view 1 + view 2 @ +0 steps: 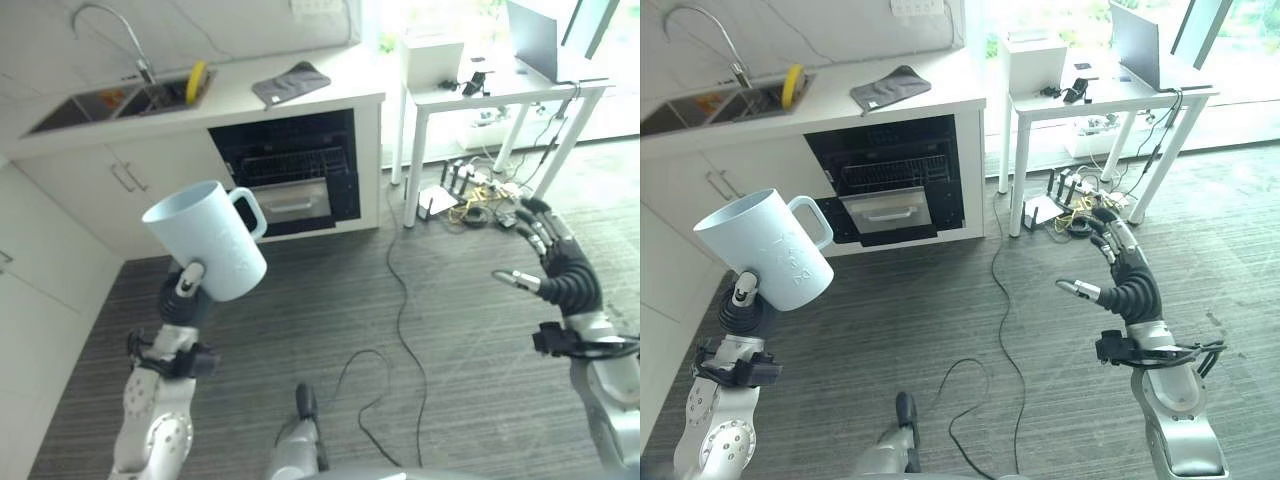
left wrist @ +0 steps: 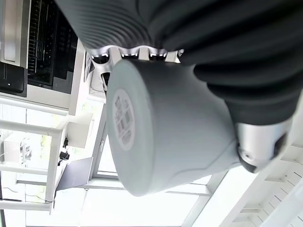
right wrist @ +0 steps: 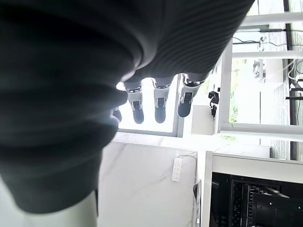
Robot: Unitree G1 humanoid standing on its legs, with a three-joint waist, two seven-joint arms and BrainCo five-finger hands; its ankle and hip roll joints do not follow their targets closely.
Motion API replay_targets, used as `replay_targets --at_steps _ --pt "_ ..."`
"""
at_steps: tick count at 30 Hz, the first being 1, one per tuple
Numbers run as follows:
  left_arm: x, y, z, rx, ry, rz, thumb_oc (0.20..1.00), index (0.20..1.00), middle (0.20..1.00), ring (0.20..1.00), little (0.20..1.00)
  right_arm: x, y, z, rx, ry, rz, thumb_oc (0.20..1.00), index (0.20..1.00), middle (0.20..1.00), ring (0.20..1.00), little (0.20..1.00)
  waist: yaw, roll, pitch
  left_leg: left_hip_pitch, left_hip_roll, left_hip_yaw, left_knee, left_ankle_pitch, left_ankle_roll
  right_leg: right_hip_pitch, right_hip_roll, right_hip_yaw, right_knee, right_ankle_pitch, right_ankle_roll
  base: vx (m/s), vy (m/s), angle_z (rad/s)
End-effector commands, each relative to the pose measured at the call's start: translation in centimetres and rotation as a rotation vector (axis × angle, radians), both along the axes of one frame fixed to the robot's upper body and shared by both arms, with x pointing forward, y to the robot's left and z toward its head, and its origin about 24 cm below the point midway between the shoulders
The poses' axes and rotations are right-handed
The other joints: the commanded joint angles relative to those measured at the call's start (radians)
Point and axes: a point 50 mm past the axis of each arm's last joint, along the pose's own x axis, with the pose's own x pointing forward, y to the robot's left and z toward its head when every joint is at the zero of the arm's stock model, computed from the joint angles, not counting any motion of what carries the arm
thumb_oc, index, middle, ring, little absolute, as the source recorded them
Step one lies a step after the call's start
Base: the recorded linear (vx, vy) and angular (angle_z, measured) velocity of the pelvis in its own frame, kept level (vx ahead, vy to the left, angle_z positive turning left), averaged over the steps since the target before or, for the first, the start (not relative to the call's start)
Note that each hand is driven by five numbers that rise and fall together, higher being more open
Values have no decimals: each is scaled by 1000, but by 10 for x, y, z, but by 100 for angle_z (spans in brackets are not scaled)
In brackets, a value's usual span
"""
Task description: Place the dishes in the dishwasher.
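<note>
Embossed pale-blue handled mug (image 1: 210, 237) in left hand (image 1: 186, 287), tilted

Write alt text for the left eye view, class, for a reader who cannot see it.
The robot's left hand holds up a pale blue mug, tilted, facing an open dishwasher under a white counter. Its right hand hangs open and empty above the grey floor.

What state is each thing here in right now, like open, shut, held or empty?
Mug: light blue, held up off the floor, tilted, handle toward the dishwasher.
Left hand: shut on the mug.
Right hand: open, fingers relaxed, holding nothing.
Dishwasher: open, rack visible inside.
Grey cloth: lying flat on the counter.
</note>
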Motion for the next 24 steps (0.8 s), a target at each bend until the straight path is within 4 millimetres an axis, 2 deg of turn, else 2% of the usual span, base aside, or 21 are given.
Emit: replay_targets --at_steps 1,3,5,10,13,14,16,18,19,20,21,22,24 --pt "-3 3 37 45 -200 16 200 200 200 200 200 -6 7 31 -11 -156 77 1000 1000 1000 1000 1000 -6 47 -24 128 75 -7 4 104 -74 -43 -78 -14 -6 21 86 327 263 -39" --pt "-1 3 39 46 -202 19 200 200 200 200 200 -7 9 31 -6 -154 78 1000 1000 1000 1000 1000 1 46 -36 142 62 -5 4 102 -60 -33 -89 -13 23 -1 96 324 290 -48" --pt "2 2 44 55 -213 0 200 200 200 200 200 -6 10 32 7 -164 62 1000 1000 1000 1000 1000 15 35 -62 152 32 3 4 85 -32 -27 -109 -25 57 -20 114 324 327 -29" --pt "11 -4 52 84 -228 -46 200 200 200 200 200 -1 12 32 32 -186 16 1000 1000 1000 1000 1000 41 5 -94 181 -49 -30 4 37 34 -91 -159 -51 220 44 170 236 278 55" --pt "12 -5 53 93 -224 -60 200 200 200 200 200 -1 15 29 45 -189 10 1000 1000 1000 1000 1000 52 -3 -101 203 -91 -52 4 10 66 -155 -170 -64 402 127 191 186 253 55" --pt "12 -5 53 96 -222 -59 200 200 200 200 200 -2 16 26 47 -182 16 1000 1000 1000 1000 1000 52 2 -100 215 -98 -56 4 0 75 -197 -177 -73 503 157 193 170 259 31" --pt "13 -5 53 99 -221 -44 200 200 200 200 200 -3 21 23 38 -168 40 1000 1000 1000 1000 1000 50 18 -89 248 -100 -59 4 -19 85 -290 -200 -107 666 166 182 161 243 28" --pt "14 -4 55 91 -221 -24 200 200 200 200 200 0 24 21 22 -156 60 1000 1000 1000 1000 1000 44 20 -82 264 -99 -60 4 -24 83 -334 -187 -113 639 124 163 168 92 8" --pt "16 -2 58 75 -227 -28 200 200 200 200 200 -1 19 22 16 -154 53 1000 1000 1000 1000 1000 36 10 -74 277 -113 -85 4 -22 81 -328 -142 -112 510 78 151 265 -39 -21" --pt "14 -1 58 72 -232 -36 200 200 200 200 200 -6 12 24 16 -160 41 1000 1000 1000 1000 1000 23 4 -60 303 -119 -112 4 -32 75 -327 -131 -119 385 78 142 245 -58 -4" --pt "14 -1 58 72 -233 -37 200 200 200 200 200 -7 11 24 16 -161 41 1000 1000 1000 1000 1000 19 4 -57 308 -118 -116 4 -34 73 -323 -128 -120 364 81 141 257 -125 39" --pt "10 0 54 68 -234 -46 200 200 200 200 200 -11 5 25 16 -171 33 1000 1000 1000 1000 1000 -9 3 -43 343 -119 -134 4 -56 69 -346 -110 -94 251 113 138 207 -116 57" --pt "8 -1 52 66 -235 -46 200 200 200 200 200 -12 5 25 21 -174 37 1000 1000 1000 1000 1000 -27 6 -39 369 -119 -140 4 -78 69 -373 -111 -89 210 154 146 217 -142 55"
